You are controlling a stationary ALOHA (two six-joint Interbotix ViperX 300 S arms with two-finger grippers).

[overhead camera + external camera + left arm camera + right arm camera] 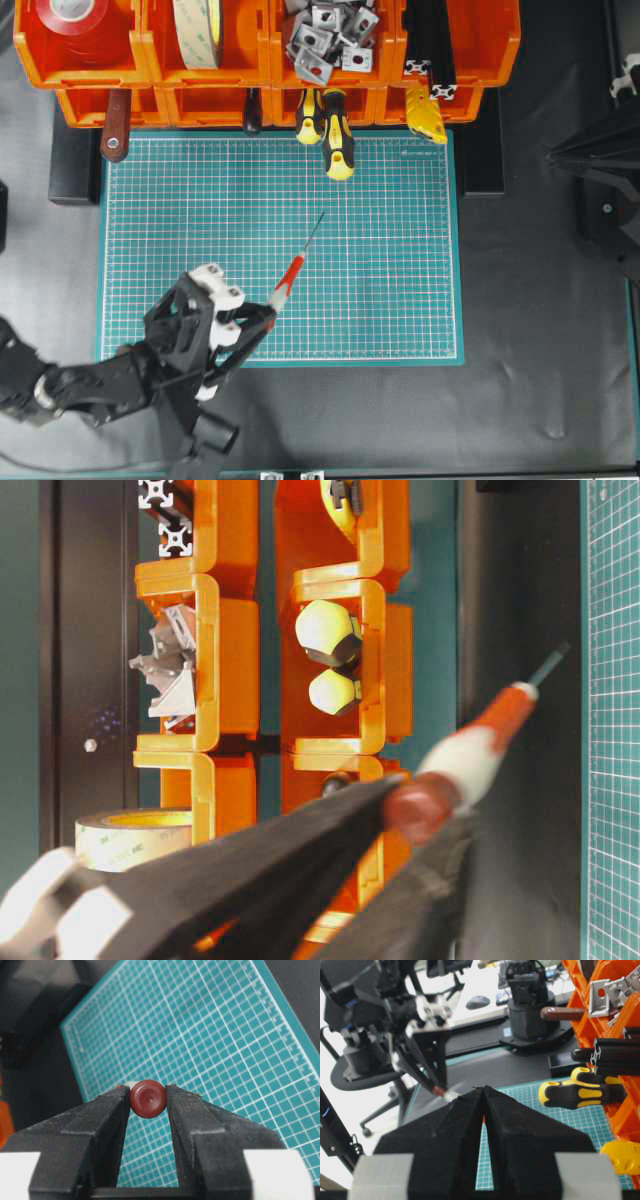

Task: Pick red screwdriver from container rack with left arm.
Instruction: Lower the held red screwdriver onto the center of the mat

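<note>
The red screwdriver [291,275] is held out over the green cutting mat [390,260], its thin shaft pointing up and right toward the container rack [265,62]. My left gripper [268,312] is shut on its dark red butt cap [148,1098], one black finger [107,1110] on each side. From table level the white band and red handle [475,750] stick out past the fingertips. My right gripper [483,1089] is shut with its tips touching and nothing between them. It looks across the mat at the held red screwdriver [444,1093].
Two yellow-and-black screwdrivers [338,135] and a brown flat handle [116,125] poke out of the lower orange bins. Upper bins hold tape rolls [75,20], metal brackets [325,35] and black extrusions [430,45]. The right arm's gripper [600,170] sits at the right edge.
</note>
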